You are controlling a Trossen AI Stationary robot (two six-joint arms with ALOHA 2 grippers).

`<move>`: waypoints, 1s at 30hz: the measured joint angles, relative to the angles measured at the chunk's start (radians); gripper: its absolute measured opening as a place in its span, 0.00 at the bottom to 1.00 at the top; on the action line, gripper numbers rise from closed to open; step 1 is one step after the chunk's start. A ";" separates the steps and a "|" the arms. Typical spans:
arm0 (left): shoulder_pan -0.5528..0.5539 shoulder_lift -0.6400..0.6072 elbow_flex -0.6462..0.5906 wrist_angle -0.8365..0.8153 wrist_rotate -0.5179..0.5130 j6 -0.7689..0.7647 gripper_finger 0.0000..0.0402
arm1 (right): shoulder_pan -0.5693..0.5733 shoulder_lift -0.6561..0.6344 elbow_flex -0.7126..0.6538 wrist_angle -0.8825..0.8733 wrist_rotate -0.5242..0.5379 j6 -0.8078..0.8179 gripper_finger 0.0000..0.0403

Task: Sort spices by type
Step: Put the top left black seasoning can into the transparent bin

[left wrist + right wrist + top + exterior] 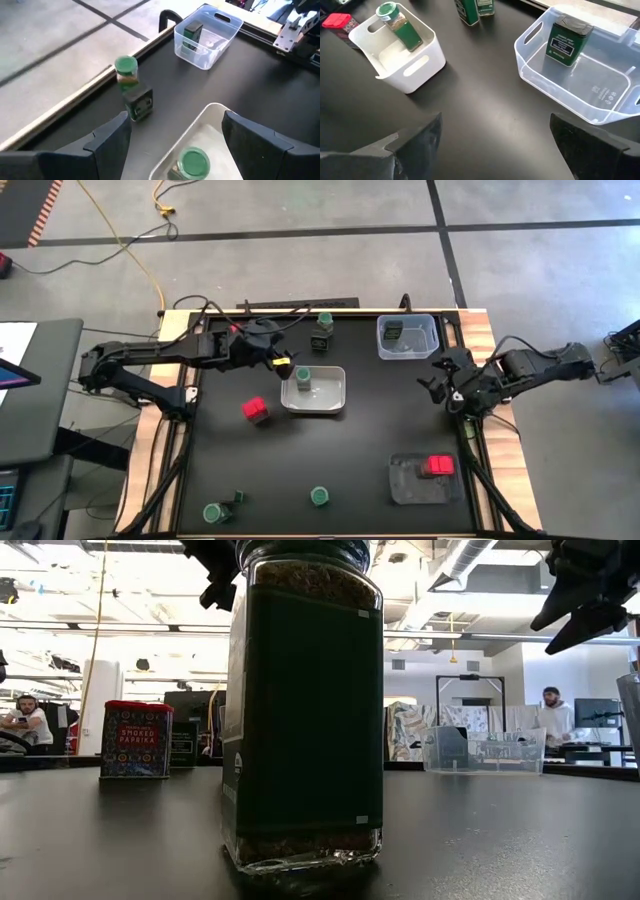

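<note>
left gripper (283,366) empty, fingers apart, beside the white tray (330,402) — right gripper (436,380) wide open

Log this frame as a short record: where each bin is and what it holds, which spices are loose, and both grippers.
white bin: table centre, one green-lidded jar
clear bin: far right, one dark tin
grey tray: near right, red box
loose: second red box; jar and tin at far edge; three green-lidded items along the near edge
left gripper: open, empty, beside white bin
right gripper: open, empty, right side
</note>
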 joint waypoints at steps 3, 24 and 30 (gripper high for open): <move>0.025 0.000 0.000 -0.003 0.053 -0.015 0.73 | -0.009 0.000 0.000 0.000 0.000 0.000 0.99; 0.292 -0.006 -0.001 -0.248 0.149 0.229 0.73 | -0.224 0.000 0.000 0.061 -0.005 -0.025 0.99; 0.373 -0.007 -0.002 -0.288 0.198 0.320 0.73 | -0.288 0.002 0.000 0.115 -0.014 -0.057 0.99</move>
